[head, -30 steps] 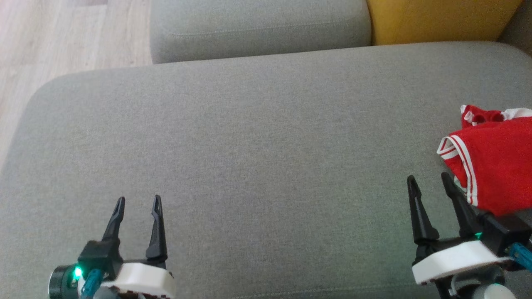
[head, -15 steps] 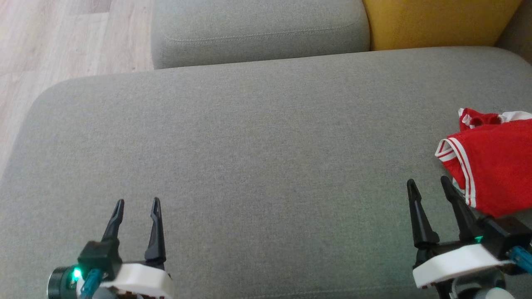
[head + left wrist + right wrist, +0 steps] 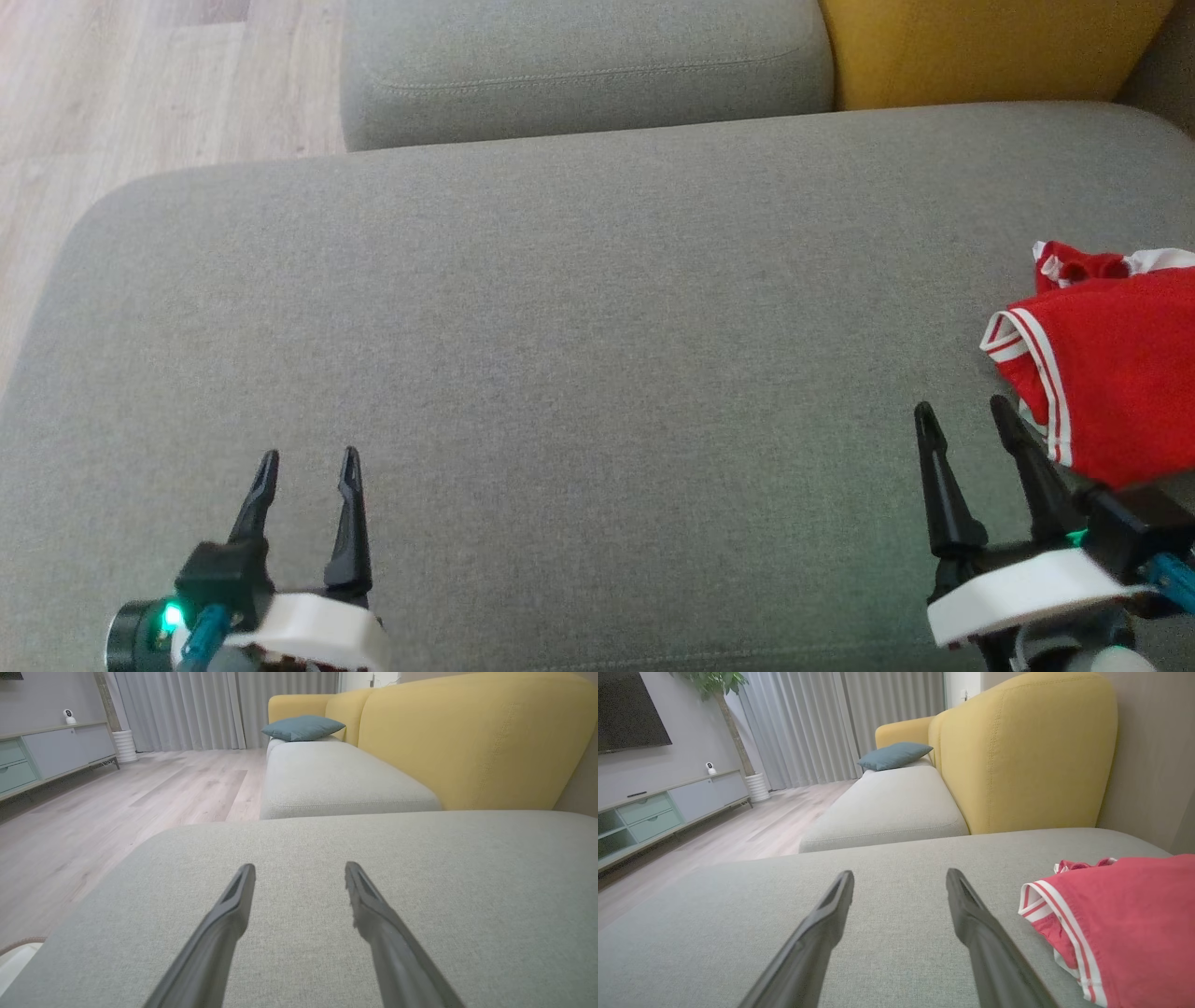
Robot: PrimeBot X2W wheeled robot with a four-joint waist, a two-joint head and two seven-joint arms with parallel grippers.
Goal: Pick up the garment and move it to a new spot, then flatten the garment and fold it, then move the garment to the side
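Black tapered jaws, white housings [image 3: 317,635]

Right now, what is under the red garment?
The red garment lies folded on the grey cushion, whose fabric shows along its left edge. Whatever is beneath the cloth is covered; its right part runs out of view.

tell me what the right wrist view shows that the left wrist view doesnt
Right wrist view's own: the red garment with white stripes, lying on the grey seat cushion to the right of the right gripper, whose jaws stand open; also most of a dark wall screen and a plant's leaves.
Left wrist view's own: the left gripper, jaws open over bare cushion.
Shared: the grey seat cushion, the yellow sofa back, the blue pillow, the curtains, the wood floor and the low cabinet.
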